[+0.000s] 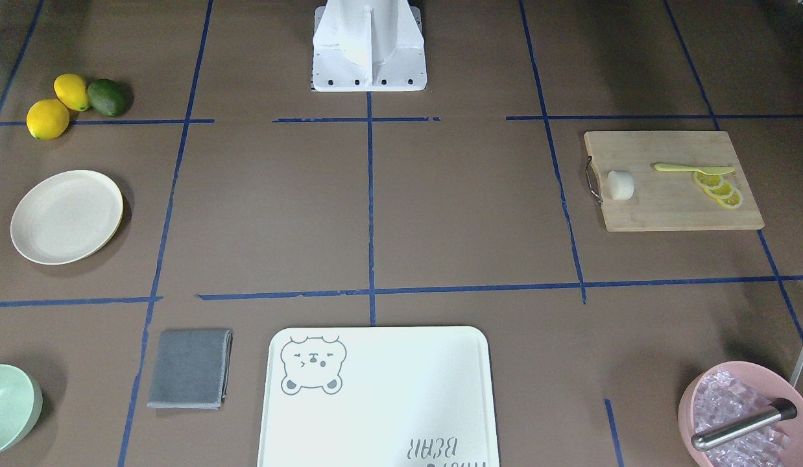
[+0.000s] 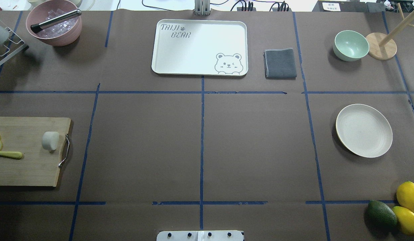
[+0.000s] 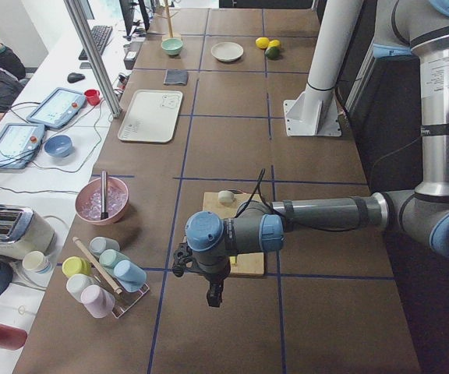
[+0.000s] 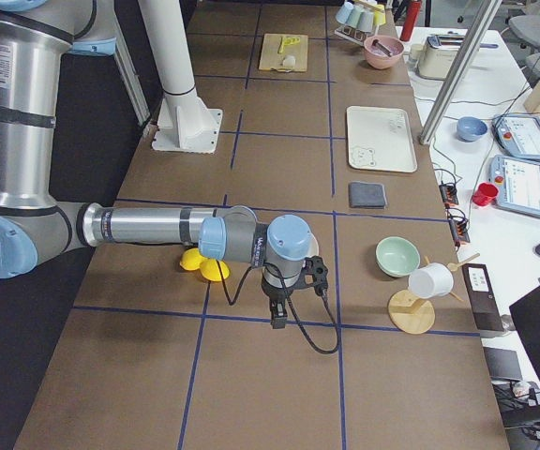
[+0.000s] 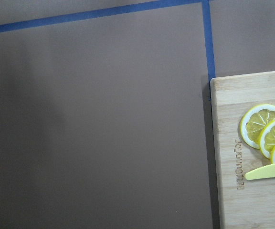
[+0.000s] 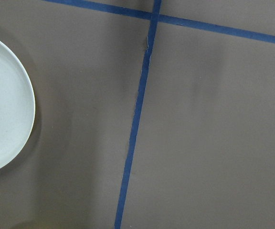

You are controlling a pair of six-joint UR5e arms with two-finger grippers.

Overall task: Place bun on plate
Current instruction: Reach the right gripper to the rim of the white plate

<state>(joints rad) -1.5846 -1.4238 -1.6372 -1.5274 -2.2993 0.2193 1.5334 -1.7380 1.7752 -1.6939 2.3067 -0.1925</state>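
Observation:
The bun (image 1: 621, 185), a small white stubby roll, lies on the wooden cutting board (image 1: 667, 207) near its metal handle; it also shows as the bun (image 2: 50, 140) at the table's left side. The cream plate (image 2: 364, 130) sits bare on the right side, and its rim edges into the right wrist view as the plate (image 6: 4, 124). My left gripper (image 3: 214, 294) hangs beyond the board's outer end, pointing down, well away from the bun. My right gripper (image 4: 277, 317) hangs past the plate. I cannot tell whether either is open or shut.
Lemon slices (image 1: 719, 188) and a yellow knife (image 1: 690, 169) share the board. A bear-print tray (image 2: 200, 47), grey cloth (image 2: 280, 63) and green bowl (image 2: 350, 45) line the far edge. A pink ice bowl (image 2: 55, 26) stands far left; lemons and an avocado (image 2: 381, 214) lie near right.

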